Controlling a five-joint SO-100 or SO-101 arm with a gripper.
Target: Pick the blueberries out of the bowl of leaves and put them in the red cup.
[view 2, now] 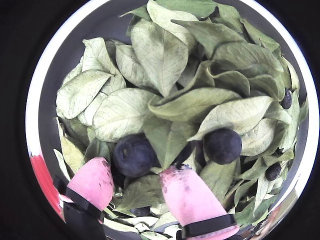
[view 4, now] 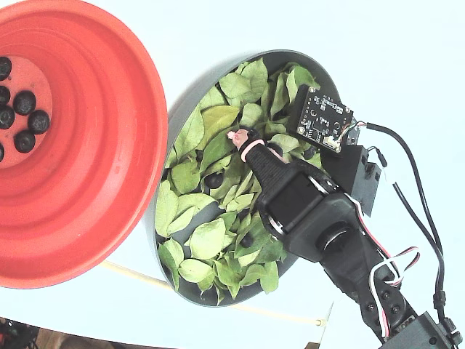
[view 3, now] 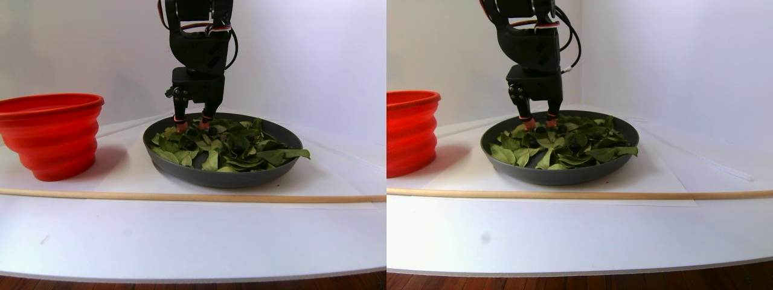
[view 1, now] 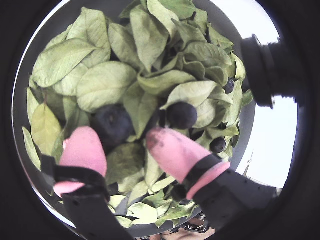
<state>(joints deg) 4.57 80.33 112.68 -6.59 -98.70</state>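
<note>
Your gripper (view 2: 137, 187) hangs low over the dark grey bowl (view 4: 182, 102) with its two pink-tipped fingers (view 1: 172, 150) apart, holding nothing. In both wrist views the leaves (view 2: 160, 50) fill the bowl, and one large blueberry (view 2: 133, 155) sits just ahead of the gap between the fingertips, half sunk among the leaves. A second blueberry (view 2: 222, 145) lies beside it to the right, and smaller ones (view 2: 273, 171) sit near the right rim. In the fixed view the red cup (view 4: 109, 145) stands just left of the bowl, with several blueberries (view 4: 25, 102) already on its flat bottom. In the stereo pair view a thin wooden rod (view 3: 181, 196) lies across the white table (view 3: 181, 235) in front of both vessels
</note>
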